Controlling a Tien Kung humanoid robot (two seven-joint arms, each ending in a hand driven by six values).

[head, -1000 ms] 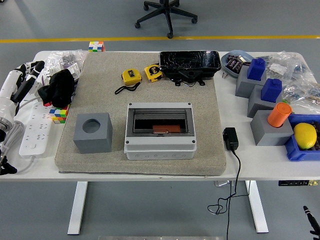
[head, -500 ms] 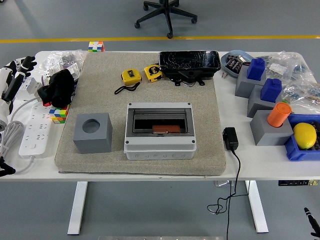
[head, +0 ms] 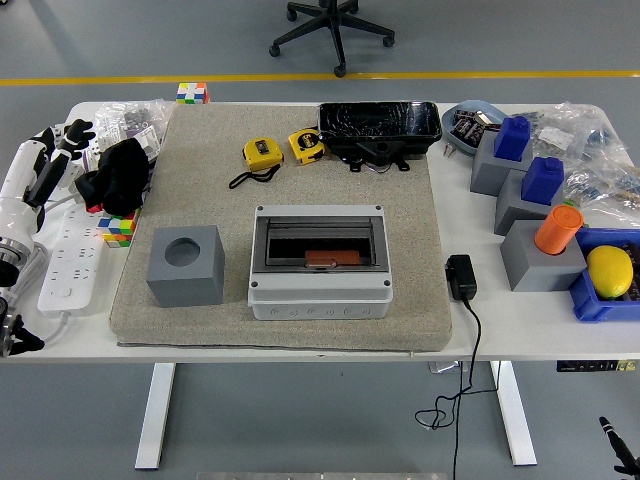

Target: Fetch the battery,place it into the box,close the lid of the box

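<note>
The grey box [head: 320,262] stands in the middle of the beige mat [head: 280,190]. Its dark see-through lid lies flat over the opening. An orange-red battery [head: 333,259] shows through it, lying inside near the front. My left hand [head: 58,145], on a white forearm, hovers at the table's far left edge behind the power strip, well apart from the box. Its black fingers [head: 76,130] are spread and hold nothing. Of my right arm only a black tip [head: 612,438] shows below the table at the bottom right corner.
A grey cube with a round hole [head: 186,264] sits left of the box. Two yellow tape measures [head: 285,149] and a black tray [head: 380,124] lie behind it. A black adapter [head: 461,276] with cable lies right of the mat. Grey blocks and a blue bin with a lemon [head: 610,270] crowd the right.
My left hand swung out towards the left edge, then came back right to about where it was a second ago. The box and battery have not moved.
</note>
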